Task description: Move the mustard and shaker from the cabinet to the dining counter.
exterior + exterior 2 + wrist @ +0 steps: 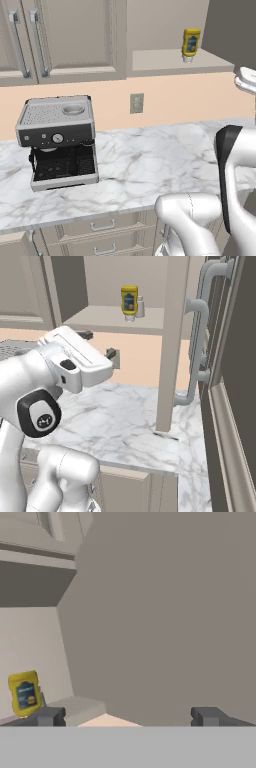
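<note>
A: Where's the mustard (129,302) relative to your gripper (98,344)?

B: It stands upright, cap down, on the lower shelf of the open cabinet (120,318) — above the gripper and off to its right in the right base view. In the hand view the mustard (24,694) sits low on the left, just above the left fingertip (47,716), so you're aimed to one side of it and well apart from it.

A: And the shaker (140,307)?

B: Just beside the mustard on the same shelf, on the side farther from the gripper and a little deeper in. From the left base view you see the mustard (190,44) but the shaker is hidden behind it.

A: What are the fingers doing?

B: Spread wide with nothing between them — both dark tips stand far apart at the bottom of the hand view, and past them is the plain grey face of the cabinet's open door.

A: What else is around the hand?

B: Below it lies the marble worktop (150,160). The cabinet's open door (172,341) hangs edge-on to the gripper's right, past the bottles, and beyond that stands a tall dark unit with a curved grey handle (197,351). To the gripper's far left, an espresso machine (57,140) sits on the worktop, under closed cabinet doors (75,37) with silver bar handles. A wall outlet (136,103) is on the peach backsplash, under the shelf.
</note>
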Controlling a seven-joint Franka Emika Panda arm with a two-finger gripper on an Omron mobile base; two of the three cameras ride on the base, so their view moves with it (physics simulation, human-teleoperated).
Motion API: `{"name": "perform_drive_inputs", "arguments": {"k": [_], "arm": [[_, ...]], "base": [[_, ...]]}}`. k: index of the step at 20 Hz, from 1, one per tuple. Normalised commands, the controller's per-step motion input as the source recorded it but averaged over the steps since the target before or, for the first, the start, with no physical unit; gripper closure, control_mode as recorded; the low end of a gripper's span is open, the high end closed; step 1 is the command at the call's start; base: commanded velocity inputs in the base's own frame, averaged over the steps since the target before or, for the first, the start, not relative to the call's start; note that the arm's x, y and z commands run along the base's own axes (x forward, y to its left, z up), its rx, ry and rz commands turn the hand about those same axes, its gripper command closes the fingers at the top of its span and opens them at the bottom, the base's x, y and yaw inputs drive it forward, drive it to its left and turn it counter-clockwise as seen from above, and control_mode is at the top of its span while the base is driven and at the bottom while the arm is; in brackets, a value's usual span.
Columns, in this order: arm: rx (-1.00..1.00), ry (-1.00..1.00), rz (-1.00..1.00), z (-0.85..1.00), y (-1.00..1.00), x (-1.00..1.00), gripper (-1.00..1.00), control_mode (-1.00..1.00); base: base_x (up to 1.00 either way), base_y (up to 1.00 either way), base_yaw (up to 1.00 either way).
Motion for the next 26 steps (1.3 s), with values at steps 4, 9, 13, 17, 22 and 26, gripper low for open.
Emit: {"name": "perform_drive_inputs", "arguments": {"k": [4, 9, 13, 17, 22, 26], "arm": [[0.0, 0.16, 0.03, 0.32, 0.27, 0.28, -1.0, -1.0], [0.02, 0.29, 0.0, 0.19, 0.07, 0.4, -1.0, -1.0], [0.01, 0.32, 0.02, 0.0, 0.0, 0.61, -1.0, -1.0], [0.06, 0.28, 0.11, 0.0, -0.11, 0.68, -1.0, -1.0], [0.14, 0.09, 0.29, 0.0, -0.04, 0.67, -1.0, -1.0], [0.1, 0.0, 0.24, 0.0, 0.0, 0.26, -1.0, -1.0]], "base": [[0.0, 0.0, 0.0], [0.0, 0.0, 0.0], [0.0, 0.0, 0.0], [0.0, 0.0, 0.0], [0.0, 0.0, 0.0], [0.0, 0.0, 0.0]]}}
